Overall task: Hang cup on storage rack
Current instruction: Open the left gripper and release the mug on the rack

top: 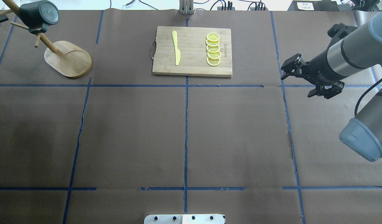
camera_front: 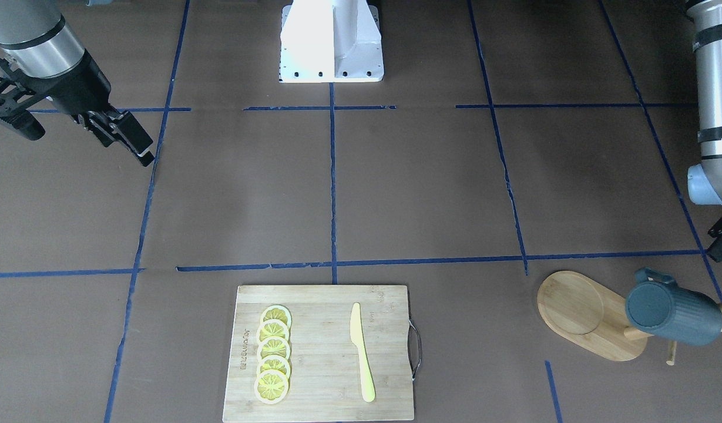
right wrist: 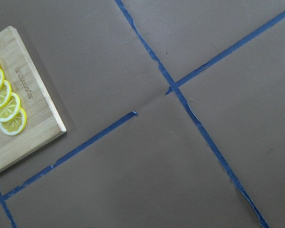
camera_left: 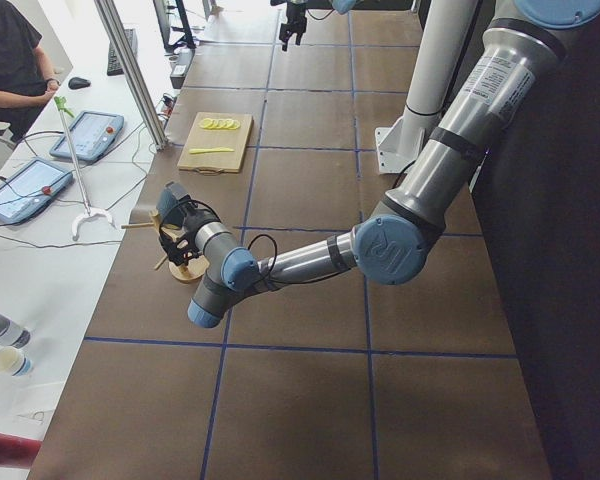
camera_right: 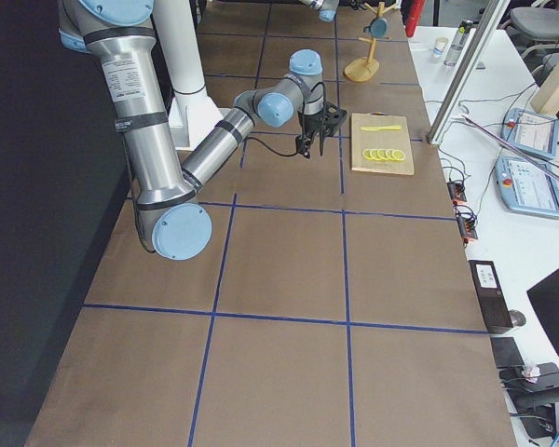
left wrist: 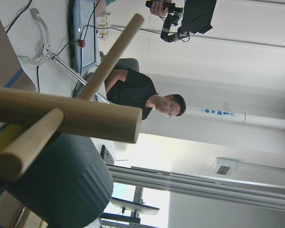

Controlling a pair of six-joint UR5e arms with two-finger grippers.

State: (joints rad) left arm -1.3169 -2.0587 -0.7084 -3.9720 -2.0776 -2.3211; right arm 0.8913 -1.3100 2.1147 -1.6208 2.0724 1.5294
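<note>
Currently: the cup (top: 41, 14) sits high on the storage rack (top: 69, 59), lying on its side with its base facing away from the pole. The handle is at a peg (top: 39, 39), but whether the loop is fully threaded cannot be confirmed.

Left end effector (camera_left: 177, 232): right against the cup and rack. It is seen clearly only from the side, but the fingers are apart, not clamped on the cup. In the left wrist view, the pole (left wrist: 61, 116) crosses directly ahead of the end effector and the ribbed cup wall is just below it.

Right end effector (camera_front: 131, 138): well apart from the rack, hovering over bare table (camera_front: 396, 194) with the cutting board (top: 192, 51) beyond it. Fingers wide open.

Judgement: the step in hand is backing away from the rack.
- Leave the cup on the rack.
- Keep the fingers open and watch for cup swing.
- Back out along the line of approach. Pegs lie close ahead and to the side of the end effector and could snag.
- Avoid side load: the rack looks light, and the cup hangs off-centre from its base.
</note>
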